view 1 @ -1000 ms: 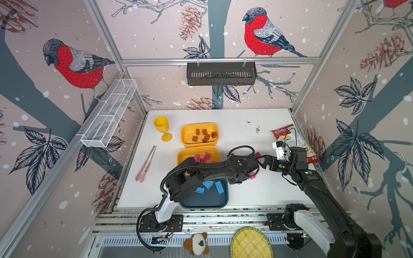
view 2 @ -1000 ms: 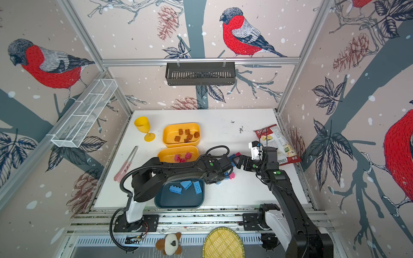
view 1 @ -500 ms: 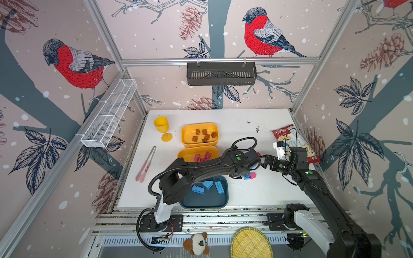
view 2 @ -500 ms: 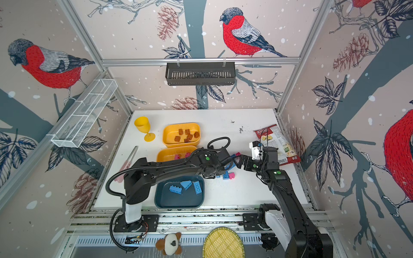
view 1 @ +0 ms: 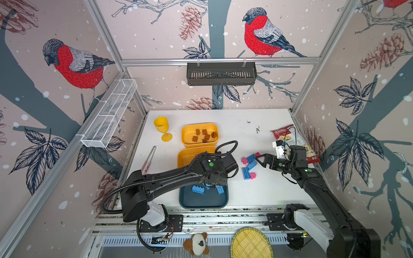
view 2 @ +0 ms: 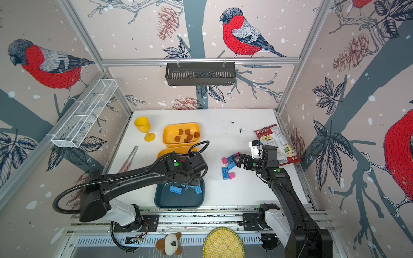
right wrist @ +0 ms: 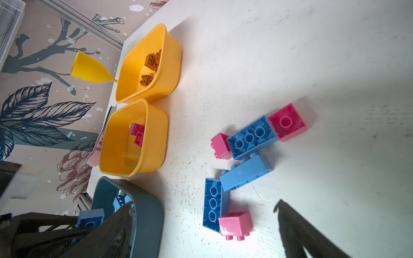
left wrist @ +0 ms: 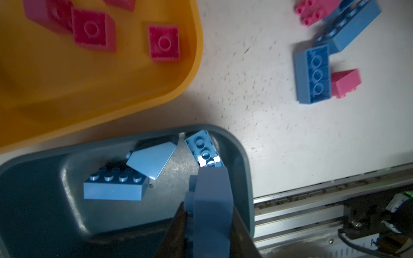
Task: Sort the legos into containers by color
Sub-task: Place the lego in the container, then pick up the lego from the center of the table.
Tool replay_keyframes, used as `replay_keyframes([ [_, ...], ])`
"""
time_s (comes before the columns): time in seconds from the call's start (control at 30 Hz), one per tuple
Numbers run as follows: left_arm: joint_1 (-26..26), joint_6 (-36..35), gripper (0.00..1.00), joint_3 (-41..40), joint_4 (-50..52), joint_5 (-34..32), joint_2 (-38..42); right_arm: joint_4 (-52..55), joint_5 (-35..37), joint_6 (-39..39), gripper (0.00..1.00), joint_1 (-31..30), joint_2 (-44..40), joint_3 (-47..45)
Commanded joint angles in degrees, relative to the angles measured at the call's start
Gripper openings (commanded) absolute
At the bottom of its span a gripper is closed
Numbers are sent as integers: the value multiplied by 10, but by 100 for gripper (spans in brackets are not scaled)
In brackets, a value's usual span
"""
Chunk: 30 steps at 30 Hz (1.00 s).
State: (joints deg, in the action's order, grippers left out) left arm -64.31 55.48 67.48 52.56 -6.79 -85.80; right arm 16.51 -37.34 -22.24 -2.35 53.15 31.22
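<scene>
Your left gripper (left wrist: 209,212) is clamped on a blue brick (left wrist: 212,192) and hangs over the teal tray (view 1: 201,202), which sits at the near edge of the white table (view 1: 257,196). Three blue pieces lie in that tray: a studded rectangle (left wrist: 114,187), a wedge (left wrist: 152,159) resting against it, and a second rectangle (left wrist: 202,147) close to the tray wall. Just beyond the teal tray you have the near yellow tray (view 1: 185,157) with pink bricks (left wrist: 164,42) in it, and behind that the far yellow tray (view 1: 186,134) holding the brown bricks (view 1: 204,135). Your right gripper (view 1: 259,161) has its jaws spread wide and grips nothing. It hovers just right of the loose cluster on the table, well right of the trays. In that cluster three blue bricks (right wrist: 252,137) (right wrist: 245,173) (right wrist: 213,204) lie touching one another, with three pink bricks (right wrist: 287,122) (right wrist: 220,145) (right wrist: 234,223) butted against them.
</scene>
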Motion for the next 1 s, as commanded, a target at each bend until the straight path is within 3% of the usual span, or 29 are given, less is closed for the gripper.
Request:
replay_keyframes([
  [0.0, -1, 5, 21, -45, -10, 47, 17, 1, -11, 10, 100, -1, 3, 9],
  [0.07, -1, 9, 25, -68, -16, 48, 22, 2, -11, 9, 100, -3, 2, 12],
  [0.17, 2, -2, 40, -73, -29, 52, 17, 3, -7, 8, 100, -5, -1, 15],
  [0.4, 7, -49, 59, -2, -44, 42, 1, 16, 14, 10, 100, -5, -11, 26],
  [0.6, 12, -59, 62, 66, -136, 106, -74, 23, 43, 18, 100, 3, -9, 38],
  [0.87, 25, -26, 61, 120, -256, 151, -202, 22, 43, 18, 100, 23, 2, 39],
  [0.97, 30, -15, 62, 146, -255, 144, -245, 24, 39, 20, 100, 29, 3, 38],
])
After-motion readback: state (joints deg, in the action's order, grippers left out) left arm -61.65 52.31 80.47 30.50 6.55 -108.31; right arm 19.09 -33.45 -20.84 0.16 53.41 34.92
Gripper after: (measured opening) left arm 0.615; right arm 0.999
